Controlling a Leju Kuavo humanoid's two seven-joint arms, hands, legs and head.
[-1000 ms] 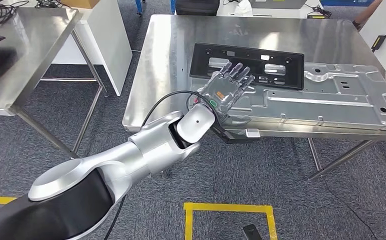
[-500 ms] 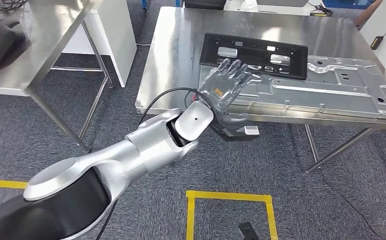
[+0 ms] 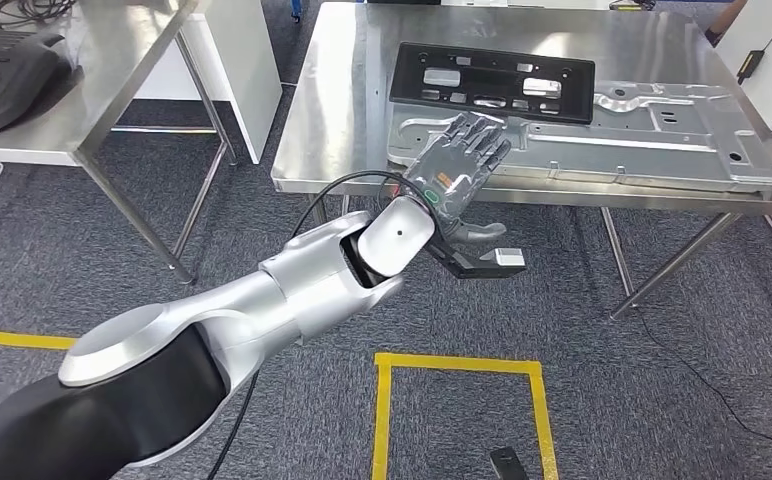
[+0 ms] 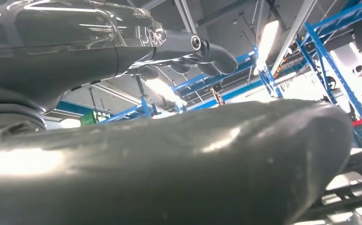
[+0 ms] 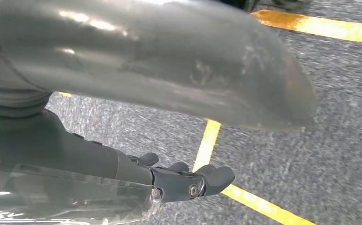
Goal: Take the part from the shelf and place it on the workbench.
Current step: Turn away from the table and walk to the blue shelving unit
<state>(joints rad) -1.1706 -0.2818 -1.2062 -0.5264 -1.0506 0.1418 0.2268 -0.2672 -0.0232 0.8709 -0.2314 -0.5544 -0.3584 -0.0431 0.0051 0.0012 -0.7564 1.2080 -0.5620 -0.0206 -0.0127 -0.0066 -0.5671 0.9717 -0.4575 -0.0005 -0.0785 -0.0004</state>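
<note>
My left arm (image 3: 262,310) is silver-shelled, with a black upper segment near the shoulder and a rounded white wrist cap bearing one small dark dot. A black cable loops from the forearm to the wrist. The left hand (image 3: 454,168) is dark grey under a clear cover, with a green oval and an orange mark. My right hand (image 5: 137,140) has a thick grey thumb and darker fingers (image 5: 202,180) with a silver screw.

Silver left arm stretched forward, many-fingered left hand (image 3: 454,172) flat, fingers spread, holding nothing. Right hand (image 5: 184,180) hanging low, fingers loosely curled, nothing in it.
</note>
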